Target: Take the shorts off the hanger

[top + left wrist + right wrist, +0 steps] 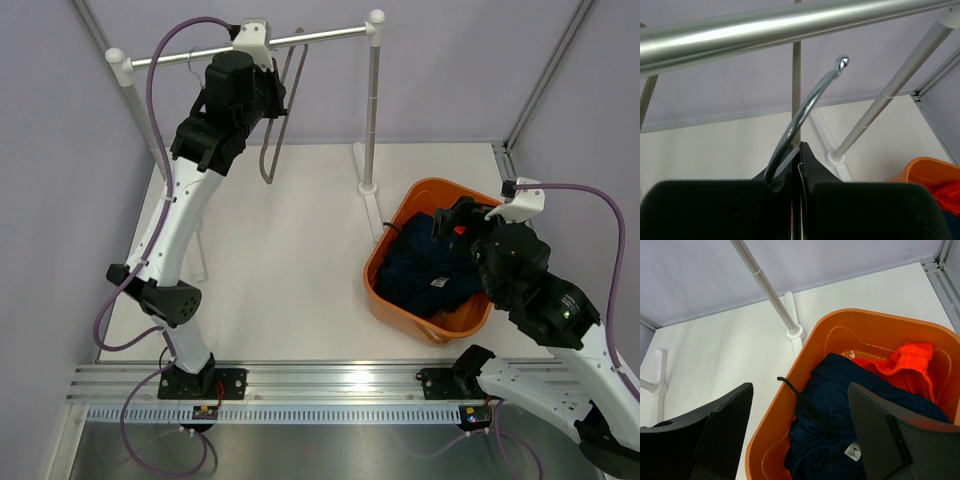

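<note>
The right jaws are spread wide and hold nothing. They hover just above an orange basket (860,315) at the right of the table (290,260). Between the two dark fingers (725,430), the shorts (840,405) are seen lying inside the basket.

The left jaws are clenched on the metal hook (805,107) of the hanger (272,150), high up by the rail (320,38). The hook's tip is seen just under the rail. The hook does not yet rest on the rail. The hanger hangs bare, with no cloth on it.

The task is judged to be all but done: the shorts are off the hanger and have been dropped in the basket. What may be left is for the right arm to be drawn back and the bare hanger to be settled on the rail.

The shorts are navy and lie crumpled in a loose heap that fills most of the basket. A white label (853,451) is shown near the front edge. A black drawstring (790,385) is draped over the basket's left rim. An orange-red garment (905,365) lies beside the shorts, toward the far side of the basket, and touches them.
</note>
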Robot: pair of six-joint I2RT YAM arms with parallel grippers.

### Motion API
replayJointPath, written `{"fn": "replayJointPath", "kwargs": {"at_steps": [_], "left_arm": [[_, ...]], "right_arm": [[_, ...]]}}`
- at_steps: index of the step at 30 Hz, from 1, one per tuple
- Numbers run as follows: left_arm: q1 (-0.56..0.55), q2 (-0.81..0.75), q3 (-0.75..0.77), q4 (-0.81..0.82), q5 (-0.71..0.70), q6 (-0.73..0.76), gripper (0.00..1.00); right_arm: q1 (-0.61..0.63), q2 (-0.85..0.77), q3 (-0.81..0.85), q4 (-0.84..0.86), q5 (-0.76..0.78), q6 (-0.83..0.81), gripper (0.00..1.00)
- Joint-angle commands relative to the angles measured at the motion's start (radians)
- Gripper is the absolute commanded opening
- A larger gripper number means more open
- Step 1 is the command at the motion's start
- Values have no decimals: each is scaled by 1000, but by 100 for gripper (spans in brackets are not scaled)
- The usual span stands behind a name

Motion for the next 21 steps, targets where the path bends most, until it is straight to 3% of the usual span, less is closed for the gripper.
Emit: {"fn": "replayJointPath", "kwargs": {"at_steps": [1, 21], "left_arm": [[8, 1, 1, 176, -1, -22, 0], [44, 97, 22, 354, -101, 18, 0]], "right_arm": [[-3, -12, 44, 40, -28, -36, 85], [-5, -5, 21, 88, -71, -96, 87]]}}
